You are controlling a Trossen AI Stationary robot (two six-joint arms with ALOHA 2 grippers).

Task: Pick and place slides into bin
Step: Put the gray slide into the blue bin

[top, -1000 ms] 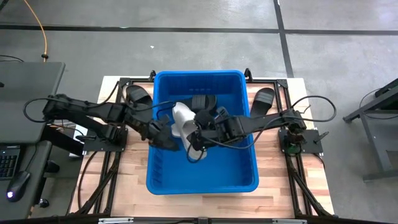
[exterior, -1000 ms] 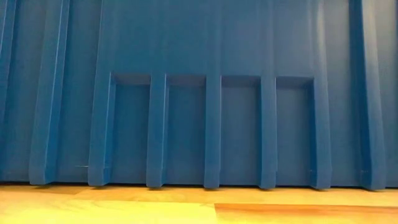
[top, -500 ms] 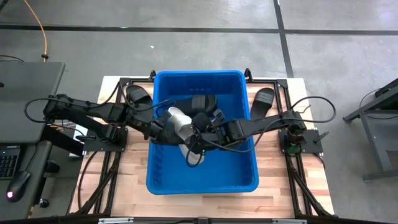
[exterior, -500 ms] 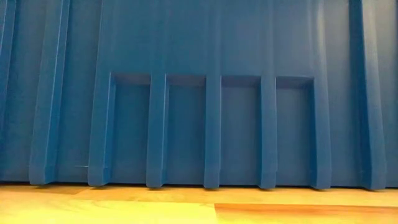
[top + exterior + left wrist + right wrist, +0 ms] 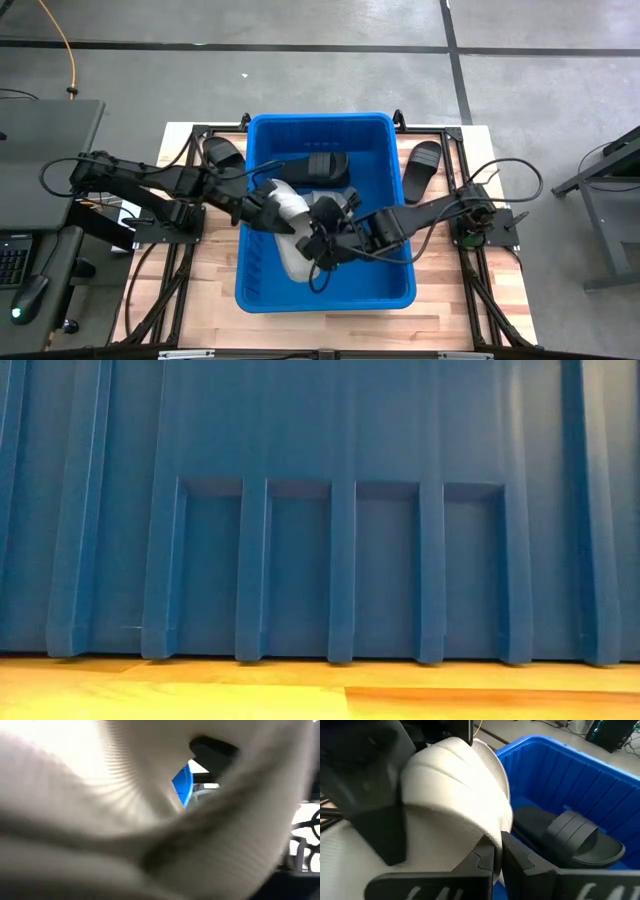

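A light grey slide (image 5: 292, 225) hangs tilted inside the blue bin (image 5: 390, 140), between my two grippers. My left gripper (image 5: 268, 207) reaches in from the table's left and is on the slide's far end. In the left wrist view the ribbed slide (image 5: 100, 795) fills the picture and hides the fingers. My right gripper (image 5: 322, 243) comes in from the right, shut at the slide's right edge. A black slide (image 5: 326, 166) lies flat on the bin floor by the far wall. My left gripper has the slide's far end (image 5: 280, 200), coming level from the table's left. One dark finger (image 5: 382, 827) lies against the slide's pale face; the other is hidden behind the slide. The slide slants down from here toward the near wall. My right gripper meets the slide's side edge (image 5: 496, 840) with its shut fingers (image 5: 487, 860), coming from the table's right. How much of the edge is between them is hidden by the slide itself. The slide is tilted, its near end (image 5: 297, 268) low in the bin.
Two more black slides lie on the wooden table outside the bin, one at the far left (image 5: 222, 152) and one at the far right (image 5: 423, 162). The low view shows only the bin's ribbed outer wall (image 5: 320, 510) on the tabletop.
My right gripper has gone toward the table's near edge inside the bin, and the light grey slide has come with it, its near end swinging down toward the near wall. My left gripper has moved right onto the slide's far end.
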